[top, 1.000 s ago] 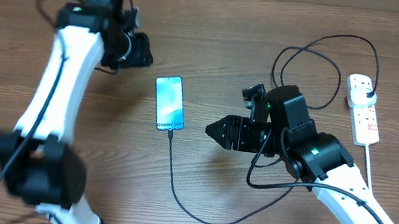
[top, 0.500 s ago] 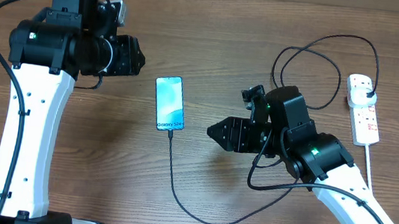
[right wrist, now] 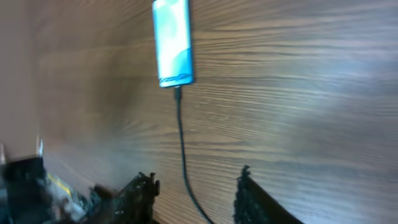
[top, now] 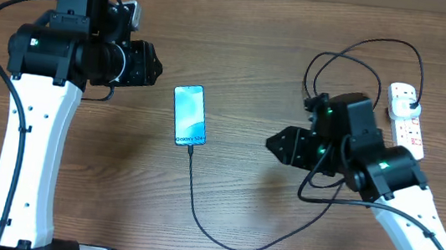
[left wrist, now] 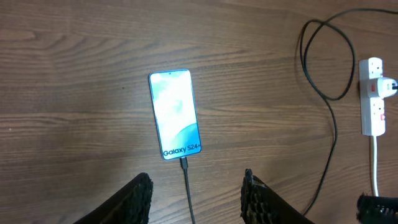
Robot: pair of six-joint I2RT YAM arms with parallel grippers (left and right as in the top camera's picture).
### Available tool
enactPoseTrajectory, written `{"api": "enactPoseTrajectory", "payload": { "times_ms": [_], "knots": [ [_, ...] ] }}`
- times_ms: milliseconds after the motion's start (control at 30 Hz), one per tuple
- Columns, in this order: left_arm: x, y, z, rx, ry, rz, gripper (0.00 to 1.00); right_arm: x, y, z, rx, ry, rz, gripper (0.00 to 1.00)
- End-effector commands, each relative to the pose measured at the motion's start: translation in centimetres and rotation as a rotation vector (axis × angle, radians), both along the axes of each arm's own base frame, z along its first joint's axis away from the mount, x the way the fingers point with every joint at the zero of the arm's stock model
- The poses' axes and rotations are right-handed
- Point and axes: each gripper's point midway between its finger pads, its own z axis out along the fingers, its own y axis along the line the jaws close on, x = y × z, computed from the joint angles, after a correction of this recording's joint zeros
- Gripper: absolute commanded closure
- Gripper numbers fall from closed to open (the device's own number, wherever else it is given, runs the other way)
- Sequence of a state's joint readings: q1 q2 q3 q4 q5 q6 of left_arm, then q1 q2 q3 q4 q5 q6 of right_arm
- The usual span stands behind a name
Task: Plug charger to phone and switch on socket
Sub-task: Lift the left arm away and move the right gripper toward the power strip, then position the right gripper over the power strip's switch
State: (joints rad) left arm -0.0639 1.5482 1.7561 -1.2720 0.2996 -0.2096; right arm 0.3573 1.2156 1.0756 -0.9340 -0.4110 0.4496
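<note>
overhead: phone [top: 189,115] long axis top-to-bottom, charger [top: 191,176] at lower end

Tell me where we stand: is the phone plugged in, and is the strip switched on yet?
Done: the charger tip sits in the phone at its lower end, and its plug is in the socket. In hand: nothing; the left pincer and right pincer are both open and empty, the right one between phone and socket. Left: pressing the socket's switch; I cannot tell its state from here.
</note>
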Motion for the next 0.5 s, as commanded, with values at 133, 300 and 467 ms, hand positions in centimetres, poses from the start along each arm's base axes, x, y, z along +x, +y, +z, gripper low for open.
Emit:
{"api": "enactPoseTrajectory", "payload": {
  "times_ms": [133,300,467],
  "knots": [
    [0.3,0.0,2.4,-0.014,-0.097,-0.004,0.41,2.3,-4.4,2.5,-0.039,-0.064,-0.135,0.82],
    [0.4,0.0,2.4,-0.014,-0.099,-0.004,0.00,3.7,-8.1,2.6,-0.042,-0.061,-0.263,0.94],
    [0.4,0.0,2.3,-0.014,-0.097,-0.004,0.01,4.7,-12.5,2.6,-0.047,-0.056,-0.412,0.96]
  ]
}}
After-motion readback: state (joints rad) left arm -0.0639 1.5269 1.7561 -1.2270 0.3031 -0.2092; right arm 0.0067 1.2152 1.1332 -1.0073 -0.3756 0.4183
